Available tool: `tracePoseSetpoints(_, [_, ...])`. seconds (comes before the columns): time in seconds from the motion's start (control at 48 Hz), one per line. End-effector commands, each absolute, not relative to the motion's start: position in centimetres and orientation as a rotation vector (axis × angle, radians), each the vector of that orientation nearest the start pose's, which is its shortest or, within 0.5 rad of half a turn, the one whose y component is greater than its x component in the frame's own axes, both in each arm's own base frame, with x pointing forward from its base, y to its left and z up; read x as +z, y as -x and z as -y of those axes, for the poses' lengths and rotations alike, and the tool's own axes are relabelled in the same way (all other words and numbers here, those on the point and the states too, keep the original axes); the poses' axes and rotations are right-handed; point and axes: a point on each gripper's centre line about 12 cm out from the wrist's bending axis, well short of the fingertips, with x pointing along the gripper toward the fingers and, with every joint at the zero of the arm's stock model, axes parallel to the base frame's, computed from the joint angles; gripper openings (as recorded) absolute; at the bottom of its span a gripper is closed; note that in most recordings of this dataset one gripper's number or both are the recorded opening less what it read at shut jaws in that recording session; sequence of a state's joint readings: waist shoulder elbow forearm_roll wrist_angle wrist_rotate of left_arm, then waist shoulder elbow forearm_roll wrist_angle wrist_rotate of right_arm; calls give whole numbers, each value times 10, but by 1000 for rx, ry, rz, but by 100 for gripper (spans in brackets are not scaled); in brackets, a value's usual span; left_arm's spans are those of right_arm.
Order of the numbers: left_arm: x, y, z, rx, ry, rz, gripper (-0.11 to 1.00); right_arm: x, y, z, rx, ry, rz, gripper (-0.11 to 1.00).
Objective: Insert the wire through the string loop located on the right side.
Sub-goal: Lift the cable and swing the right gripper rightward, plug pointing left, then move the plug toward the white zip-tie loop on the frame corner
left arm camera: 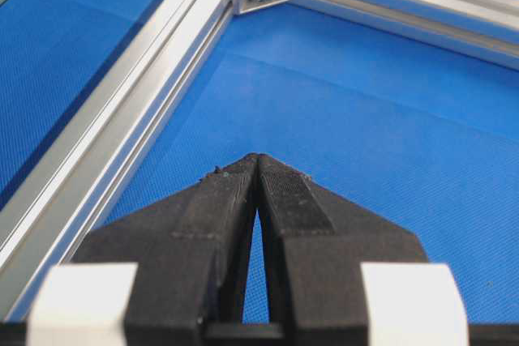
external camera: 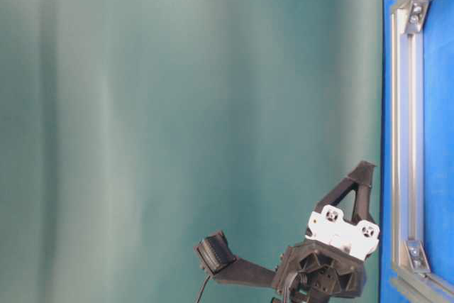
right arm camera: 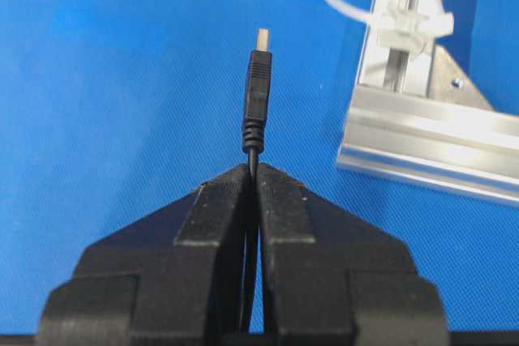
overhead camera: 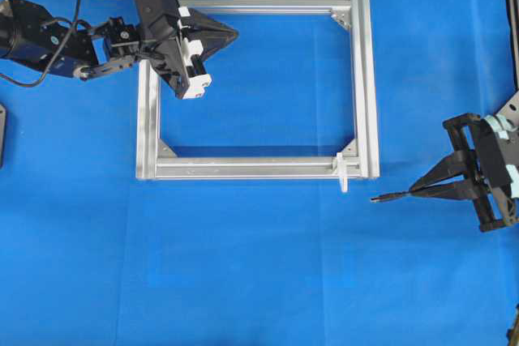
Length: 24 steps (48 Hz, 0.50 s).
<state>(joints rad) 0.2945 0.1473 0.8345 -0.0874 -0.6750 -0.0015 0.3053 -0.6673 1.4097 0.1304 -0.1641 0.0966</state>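
Frame (overhead camera: 369,79) lies flat on tabletop (overhead camera: 259,265), mid-to-far area. String loop (overhead camera: 343,174) stands at frame's near right corner. Left gripper (overhead camera: 231,36) over frame's far left corner. Right gripper (overhead camera: 415,190) near tabletop's right edge, wire (overhead camera: 389,197) pointing toward loop, apart.

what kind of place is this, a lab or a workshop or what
Most likely a robotics lab test bench: two arms work over a blue mat, a bare aluminium frame lies on it as a fixture, and a plain teal backdrop closes it off.

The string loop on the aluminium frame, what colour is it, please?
White; the thin string loop shows best in the right wrist view.
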Motion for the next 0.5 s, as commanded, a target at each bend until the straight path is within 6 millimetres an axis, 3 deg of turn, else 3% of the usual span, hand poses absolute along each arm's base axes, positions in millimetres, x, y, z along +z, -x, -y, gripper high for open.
tracePoseSetpoints(0.0, [149, -368, -120, 358, 98, -239, 0, 136, -178, -51, 200, -134, -582, -4])
tracePoseSetpoints(0.479, [149, -368, -119, 357, 99, -239, 0, 131, -187, -27, 66, -160, -566, -4])
